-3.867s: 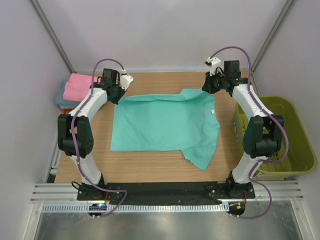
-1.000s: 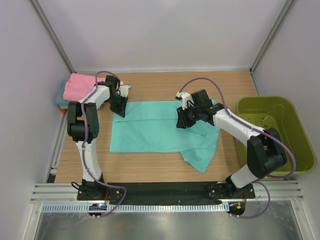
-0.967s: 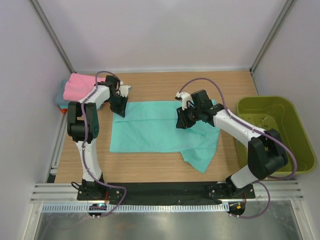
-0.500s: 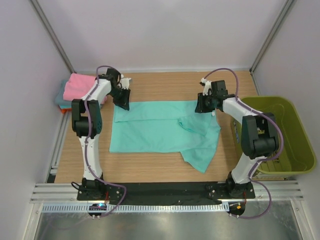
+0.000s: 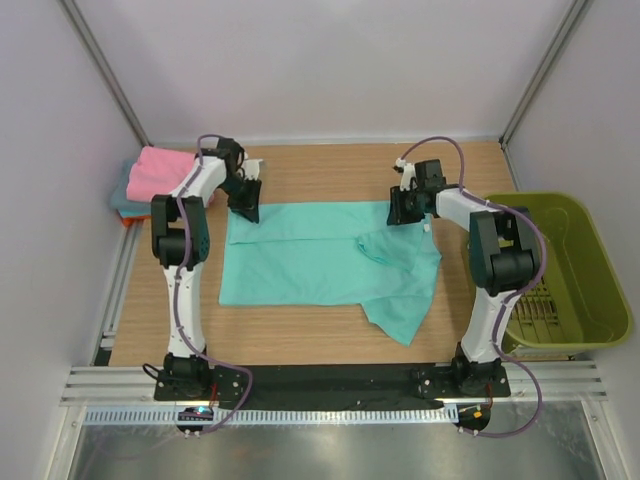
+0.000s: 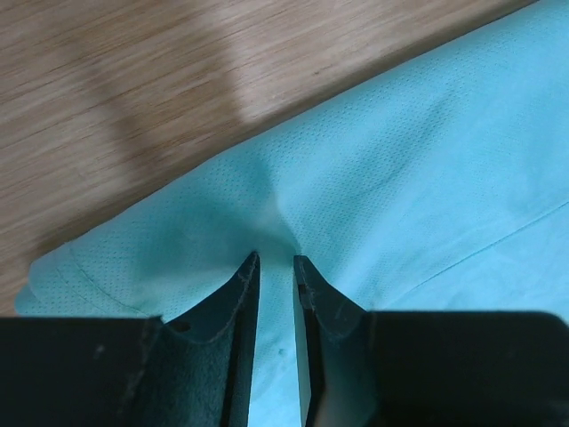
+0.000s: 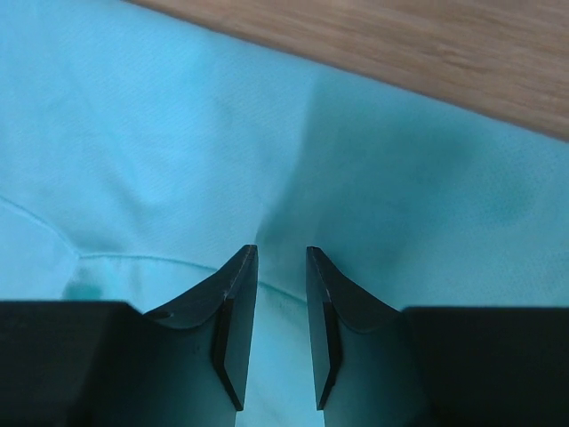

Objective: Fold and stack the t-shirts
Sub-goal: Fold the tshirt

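A teal-green t-shirt (image 5: 320,255) lies flat on the wooden table, its far edge folded over and its lower right part hanging toward the front. My left gripper (image 5: 246,205) is at the shirt's far left corner. In the left wrist view (image 6: 276,260) the jaws stand close together with puckered cloth (image 6: 400,169) between them. My right gripper (image 5: 398,212) is at the far right edge. In the right wrist view (image 7: 282,252) the jaws stand part open over the same cloth (image 7: 178,133). A folded pink t-shirt (image 5: 160,172) tops a stack at the far left.
An olive-green plastic basket (image 5: 610,275) stands at the right, beside the right arm. The stack under the pink shirt shows a teal layer (image 5: 122,197) and an orange edge (image 5: 127,222). Bare wood (image 5: 320,170) lies beyond the shirt.
The shirt's far edge has been folded toward the front. The right gripper came back from mid-shirt to the far right edge. In the last half second the left gripper shifted only slightly, the right one more.
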`<state>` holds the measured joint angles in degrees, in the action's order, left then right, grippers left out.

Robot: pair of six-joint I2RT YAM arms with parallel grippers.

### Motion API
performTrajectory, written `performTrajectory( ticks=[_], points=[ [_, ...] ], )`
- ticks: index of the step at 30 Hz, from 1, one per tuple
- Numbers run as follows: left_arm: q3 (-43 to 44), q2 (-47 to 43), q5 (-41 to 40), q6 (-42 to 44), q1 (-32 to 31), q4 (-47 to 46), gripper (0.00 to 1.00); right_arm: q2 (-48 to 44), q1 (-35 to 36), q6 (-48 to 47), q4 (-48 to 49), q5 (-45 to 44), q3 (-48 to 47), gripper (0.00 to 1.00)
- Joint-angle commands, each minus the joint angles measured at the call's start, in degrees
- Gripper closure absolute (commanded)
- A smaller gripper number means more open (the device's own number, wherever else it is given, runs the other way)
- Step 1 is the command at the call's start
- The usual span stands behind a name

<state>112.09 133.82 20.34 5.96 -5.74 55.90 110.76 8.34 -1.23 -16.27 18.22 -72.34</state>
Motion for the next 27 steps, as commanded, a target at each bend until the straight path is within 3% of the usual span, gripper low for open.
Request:
performTrajectory(
  ticks=[1,7,12,20,27],
  points=[
    [3.0,1.9,-1.0,-0.5,0.6,1.3,0.77,2.8,-0.9,-1.1,1.4,-1.0,-5.5,0.66],
    [7.7,5.8,-1.8,-0.3,0.6,2.0,0.77,9.1,-1.8,-1.8,0.4,-2.5,-12.7,0.65],
    [17.3,11.3,-3.3,0.3,0.6,4.5,0.77,13.2,-2.3,-2.9,-0.2,-3.5,-17.9,0.65],
    [27.3,18.0,-7.7,0.7,0.6,0.3,0.72,20.8,-2.3,-3.7,0.2,-5.1,-27.4,0.64],
    [33.4,16.4,-10.2,1.6,-0.2,-1.4,0.66,20.5,-2.2,-5.8,0.4,-6.0,-32.4,0.62]
  ],
)
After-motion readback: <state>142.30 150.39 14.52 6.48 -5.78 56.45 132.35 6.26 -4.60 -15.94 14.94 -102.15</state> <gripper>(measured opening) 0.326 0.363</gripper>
